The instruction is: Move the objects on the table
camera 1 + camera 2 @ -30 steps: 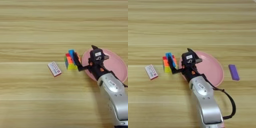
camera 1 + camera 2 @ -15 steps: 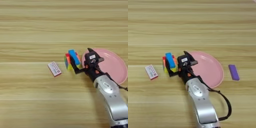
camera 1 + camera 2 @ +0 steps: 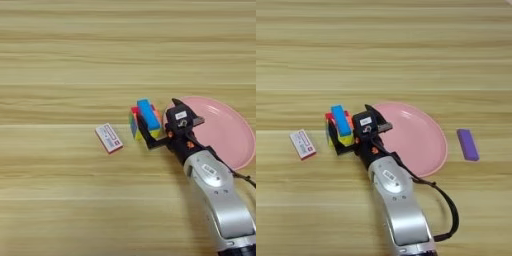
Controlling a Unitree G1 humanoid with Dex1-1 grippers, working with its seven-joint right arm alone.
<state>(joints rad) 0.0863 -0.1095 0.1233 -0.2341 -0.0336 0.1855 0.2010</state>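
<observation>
Right eye view shows the gripper (image 3: 342,135) open around the blue bar (image 3: 341,121), which sits on or against the multicoloured cube (image 3: 335,131); the black fingers hide the cube's lower edge. Just behind the gripper, toward its wrist side, lies the pink plate (image 3: 421,135), and past the plate's far rim, well apart from the gripper, rests the purple block (image 3: 468,144). Ahead of the fingertips, a little way off on the worktop (image 3: 60,60), is the flat white box (image 3: 109,138).

The step in hand looks like carrying the bar off the cube. To do it well, I would close firmly on the bar, lift straight up until the bar clears the cube, and only then swing sideways, so the cube is not dragged toward the box.
</observation>
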